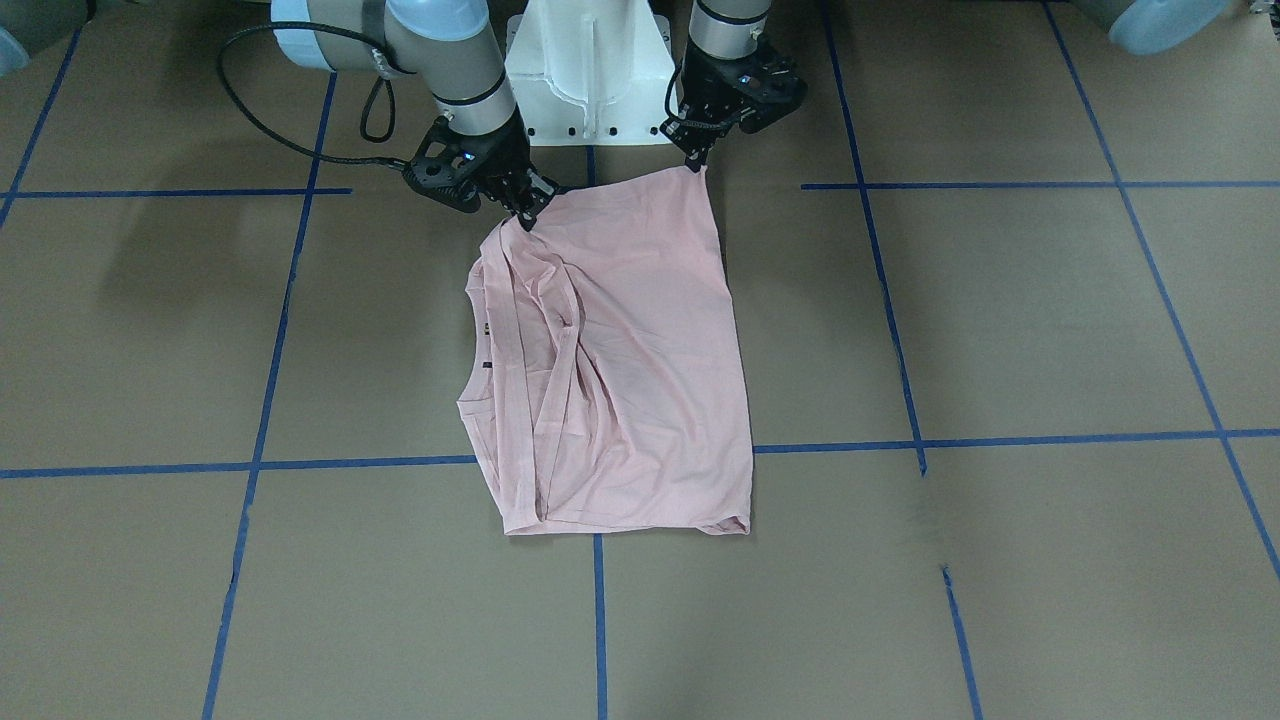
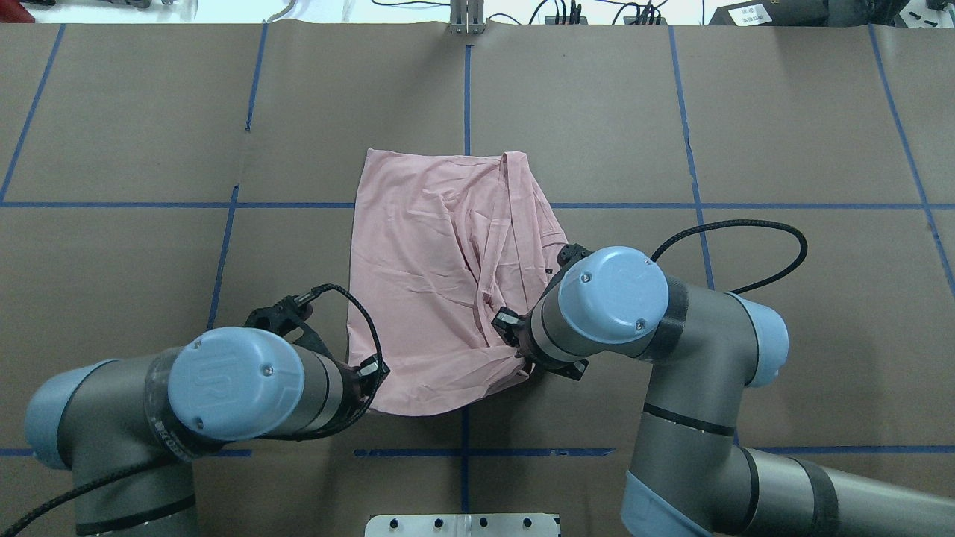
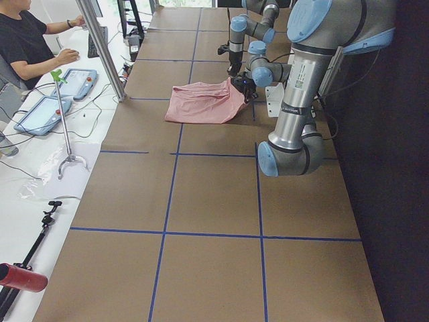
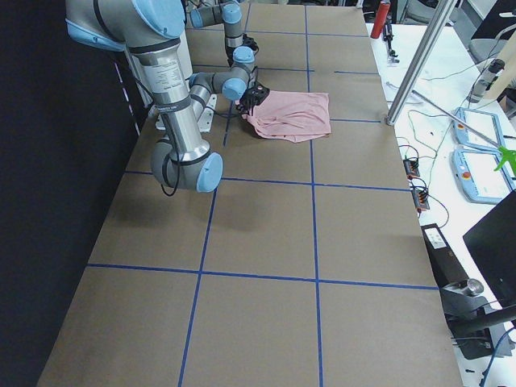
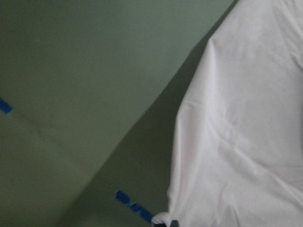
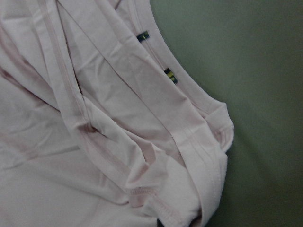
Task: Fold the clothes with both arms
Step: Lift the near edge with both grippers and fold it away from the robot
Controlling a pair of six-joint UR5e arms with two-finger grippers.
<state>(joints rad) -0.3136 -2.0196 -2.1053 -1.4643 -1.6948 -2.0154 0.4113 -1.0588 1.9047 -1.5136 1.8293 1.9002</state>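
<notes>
The pale pink T-shirt lies partly folded and face down at the table's middle, with its collar and sleeve folds bunched along one side. My left gripper is shut on the near corner of the shirt. My right gripper is shut on the other near corner, by the bunched seams. That near edge is raised slightly off the table. In the left wrist view the shirt hangs from the bottom edge. The overhead view hides both sets of fingertips under the arms' wrists.
The white pedestal base stands just behind the grippers. Blue tape lines grid the brown table. A person sits at a side bench with tablets beyond a metal pole.
</notes>
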